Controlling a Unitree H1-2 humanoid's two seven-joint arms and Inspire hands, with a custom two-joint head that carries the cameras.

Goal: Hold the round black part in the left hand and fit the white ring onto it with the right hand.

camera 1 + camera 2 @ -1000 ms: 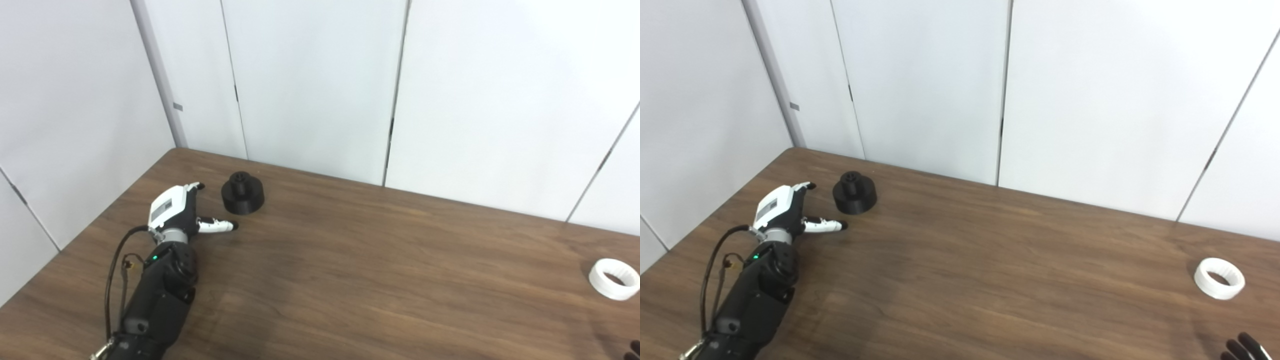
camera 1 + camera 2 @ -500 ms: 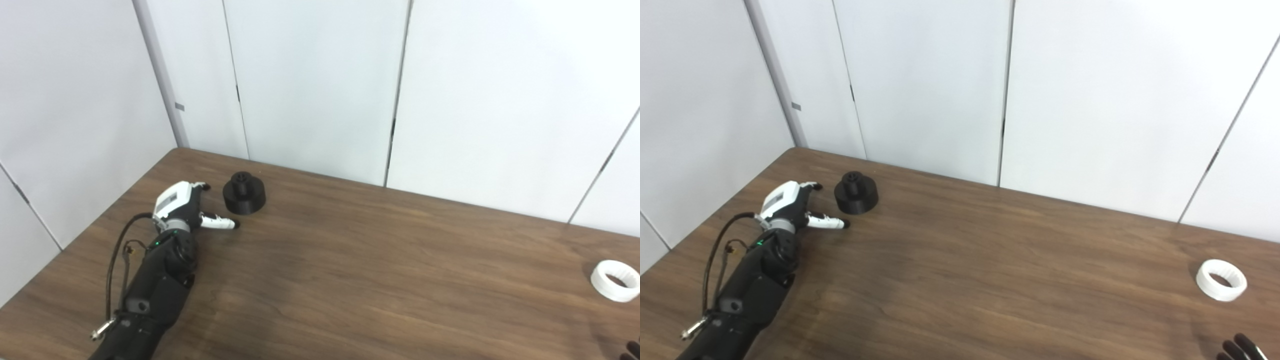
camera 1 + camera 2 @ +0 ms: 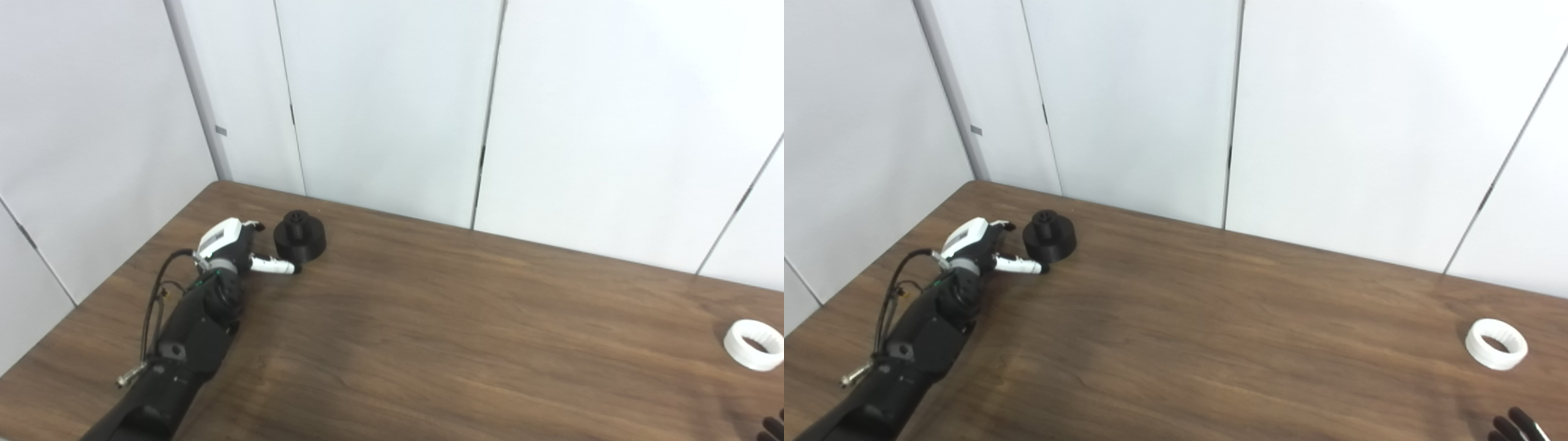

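**Left hand beside the black part, white ring far off to the right**

The round black part (image 3: 299, 237) stood upright on the brown wooden surface (image 3: 429, 331), near its far left corner, with its narrower stub pointing up from the wider base. The left hand (image 3: 236, 248) lay just to the left of it, reached in on a black forearm that rose from the lower left edge of both views. Its fingers were spread and held nothing: the white thumb (image 3: 274, 266) stretched along the near side of the part, its dark tip at or very close to the base, while the upper fingertips (image 3: 258, 226) pointed toward the far side of the part with a small gap visible. The part sat in the space between thumb and fingers, not gripped. A cable looped along the wrist and forearm.

The white ring (image 3: 1496, 343) lay flat on the surface, well apart from the black part, close to the right edge of the view, its opening facing up.

Of the right hand (image 3: 1513, 427) only a few dark fingertips showed at the bottom right corner, near the ring but not touching it; whether that hand was spread or curled could not be told. White wall panels (image 3: 392, 104) stood behind the surface.
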